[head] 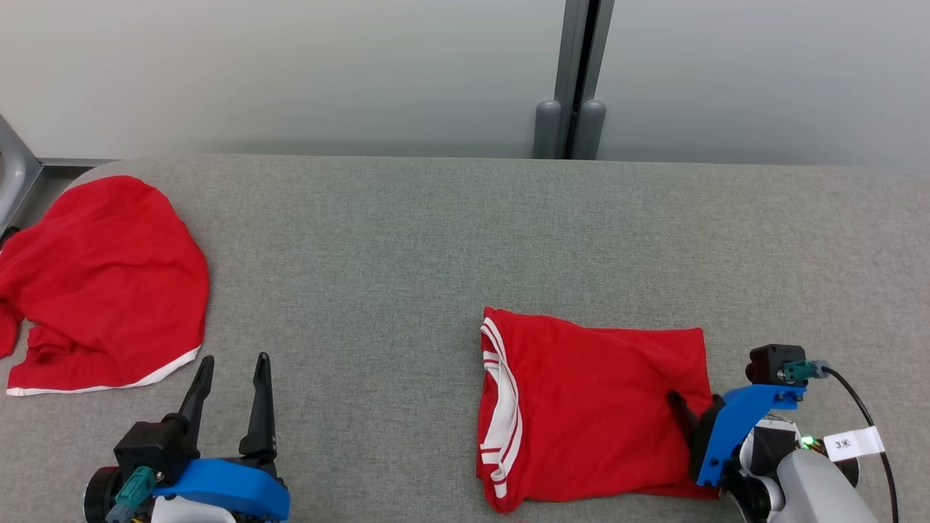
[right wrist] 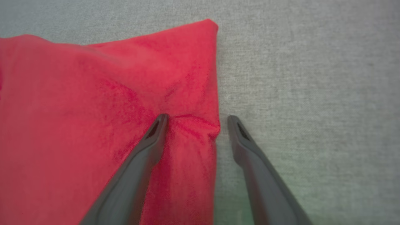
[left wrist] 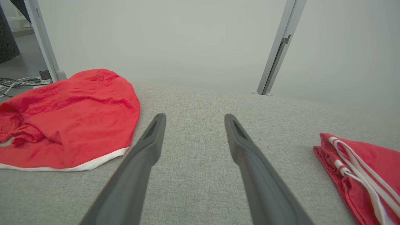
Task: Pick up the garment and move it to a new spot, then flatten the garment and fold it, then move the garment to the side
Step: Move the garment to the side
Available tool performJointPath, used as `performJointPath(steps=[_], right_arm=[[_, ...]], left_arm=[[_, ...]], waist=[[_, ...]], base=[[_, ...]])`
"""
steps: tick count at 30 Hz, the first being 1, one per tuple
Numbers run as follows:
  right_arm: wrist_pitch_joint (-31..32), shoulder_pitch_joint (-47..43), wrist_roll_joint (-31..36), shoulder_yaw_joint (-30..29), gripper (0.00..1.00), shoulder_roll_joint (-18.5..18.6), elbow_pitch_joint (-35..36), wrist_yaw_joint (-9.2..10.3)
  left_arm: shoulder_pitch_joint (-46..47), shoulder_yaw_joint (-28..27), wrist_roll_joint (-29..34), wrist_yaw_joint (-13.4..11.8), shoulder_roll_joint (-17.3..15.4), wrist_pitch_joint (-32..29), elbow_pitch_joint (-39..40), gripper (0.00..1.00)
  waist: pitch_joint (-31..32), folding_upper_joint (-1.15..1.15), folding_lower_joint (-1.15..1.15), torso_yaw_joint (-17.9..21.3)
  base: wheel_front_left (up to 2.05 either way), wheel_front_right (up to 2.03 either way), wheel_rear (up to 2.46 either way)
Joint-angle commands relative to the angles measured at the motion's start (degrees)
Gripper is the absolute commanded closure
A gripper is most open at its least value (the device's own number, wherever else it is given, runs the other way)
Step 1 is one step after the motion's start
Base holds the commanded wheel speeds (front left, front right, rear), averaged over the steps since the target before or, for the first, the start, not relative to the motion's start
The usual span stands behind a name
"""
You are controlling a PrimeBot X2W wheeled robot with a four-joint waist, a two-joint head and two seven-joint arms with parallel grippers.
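Note:
A folded red garment (head: pixel 596 407) with white stripes along its left edge lies flat on the grey table (head: pixel 436 240), at the front right. My right gripper (head: pixel 690 407) is open and low over the garment's right edge. In the right wrist view the right gripper (right wrist: pixel 197 120) straddles that edge. One fingertip (right wrist: pixel 161 120) presses a small crease into the red cloth (right wrist: pixel 93 109), and the other rests over bare table. My left gripper (head: pixel 235 359) is open at the front left with nothing between its fingers (left wrist: pixel 150 147). The folded garment (left wrist: pixel 359 168) is off to its right.
A second red garment (head: pixel 109 283) with a white hem lies rumpled at the table's left end, just left of the left gripper (left wrist: pixel 195 117). A grey post (head: pixel 577 80) stands behind the table's far edge. Cables (left wrist: pixel 15 82) lie on the floor at far left.

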State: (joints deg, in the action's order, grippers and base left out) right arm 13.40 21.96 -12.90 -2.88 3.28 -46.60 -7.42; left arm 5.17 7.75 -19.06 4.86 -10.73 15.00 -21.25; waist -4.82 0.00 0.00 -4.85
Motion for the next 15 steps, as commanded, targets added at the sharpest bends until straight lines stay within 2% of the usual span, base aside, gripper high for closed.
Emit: performJointPath(steps=[1, 3, 4, 5, 6, 12, 15], right_arm=[[1.2, -0.6, -0.7, 1.0, 0.00, -0.7, -1.9, -0.15], [2.1, -0.4, -2.2, 2.9, 0.00, -1.1, -3.7, -0.18], [2.6, -0.3, -2.7, 4.0, 0.53, -1.2, -4.3, -0.23], [3.1, -0.3, -3.2, 5.1, 0.84, -1.4, -4.8, -0.29], [3.4, -0.1, -3.4, 6.2, 1.00, -1.5, -4.9, -0.39], [2.7, 3.8, 1.6, 7.0, 1.00, 0.1, -2.4, -0.06], [1.9, 9.8, 4.8, 8.3, 1.00, 2.6, 1.4, -0.06]], left_arm=[[0.9, -0.1, 0.4, 0.1, 0.0, 0.2, 0.1, 0.00], [0.8, -0.2, 0.4, 0.0, 0.1, 0.2, 0.1, 0.00], [0.8, -0.3, 0.4, 0.0, 0.2, 0.2, 0.1, 0.00], [0.7, -0.3, 0.4, -0.1, 0.2, 0.2, 0.2, 0.00], [0.5, -0.4, 0.3, -0.2, 0.2, 0.2, 0.4, 0.00], [0.6, -1.0, 0.2, -0.4, 0.6, 0.2, 1.8, 0.00], [1.6, -1.3, 0.3, 0.0, 0.8, 0.2, 3.6, 0.00]], waist=[[0.0, 0.00, 0.00, -0.1], [0.0, 0.00, 0.00, -0.2], [0.0, 0.00, 0.00, -0.2], [0.0, 0.00, 0.00, -0.2], [0.0, 0.00, 0.00, -0.1], [-1.4, 0.00, 0.00, 1.4], [-3.9, 0.00, 0.00, 2.9]], base=[[0.00, 0.00, 0.00], [0.00, 0.00, 0.00], [0.00, 0.00, 0.00], [0.00, 0.00, 0.00], [0.00, 0.00, 0.00], [0.00, 0.00, 0.00], [0.00, 0.00, 0.00]])
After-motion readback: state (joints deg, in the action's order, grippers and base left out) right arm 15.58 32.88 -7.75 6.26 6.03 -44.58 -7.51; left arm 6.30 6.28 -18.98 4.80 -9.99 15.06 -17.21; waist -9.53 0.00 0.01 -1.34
